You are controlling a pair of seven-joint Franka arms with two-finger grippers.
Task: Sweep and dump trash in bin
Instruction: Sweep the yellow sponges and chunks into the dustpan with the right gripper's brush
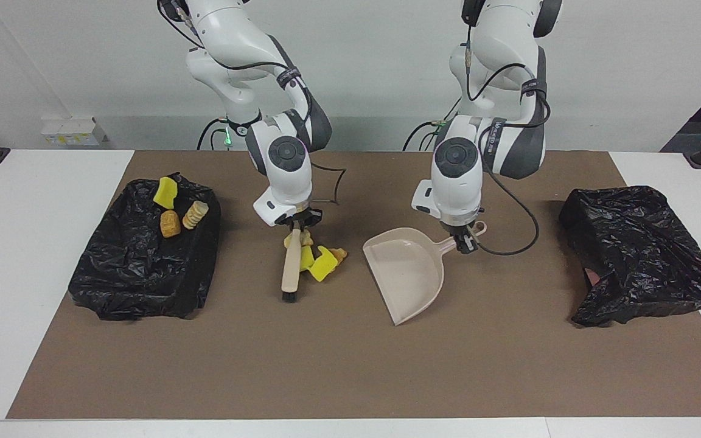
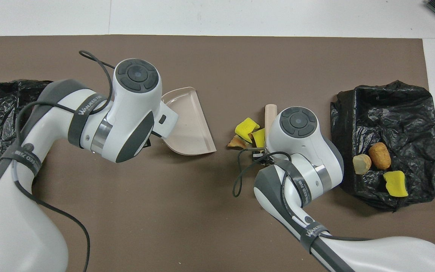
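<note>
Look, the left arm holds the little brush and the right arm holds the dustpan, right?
No, it's swapped. In the facing view the left gripper grips the dustpan by its handle, and the right gripper holds the brush beside the loose trash.

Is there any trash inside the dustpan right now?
No, the dustpan is bare inside, and the trash lies on the mat beside the brush.

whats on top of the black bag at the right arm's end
Three scraps sit on the black bag: a yellow sponge piece, an orange-brown lump and a tan ridged lump. Whatever lies under the crumpled plastic is covered.
</note>
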